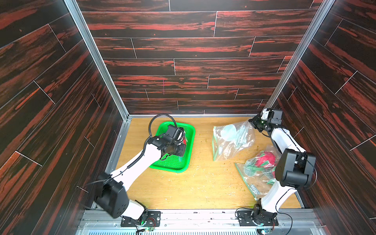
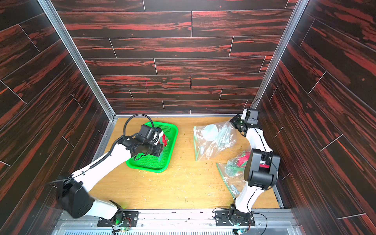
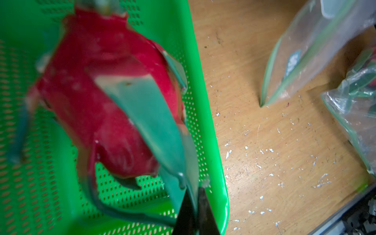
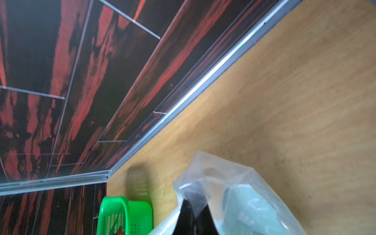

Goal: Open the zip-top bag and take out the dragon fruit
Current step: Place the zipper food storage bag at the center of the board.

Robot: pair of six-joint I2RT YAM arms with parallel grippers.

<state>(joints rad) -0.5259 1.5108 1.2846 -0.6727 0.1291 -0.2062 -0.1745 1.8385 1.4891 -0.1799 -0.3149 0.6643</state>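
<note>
Left jaws pinch fruit [image 3: 91, 91] by one scale [image 3: 146, 114], I think, over basket [image 3: 207, 122] edge; right jaws clamp bag [image 4: 234, 179]; scale slipping drops it outside

- dragon fruit [image 3: 105, 97]: two in sight, this one over the basket and a second fruit [image 1: 265, 158] inside a bag
- bag [image 1: 232, 140]: two, this one with pale contents too unclear to count, and a nearer bag [image 1: 254, 179] with the red fruit
- basket [image 1: 173, 162]: one, green
- arms: two, left arm [image 1: 138, 162] and right arm [image 1: 282, 140]
- end effectors: two, left end effector [image 3: 194, 195] and right end effector [image 4: 195, 205]
- surface [image 1: 203, 183]: one
</note>
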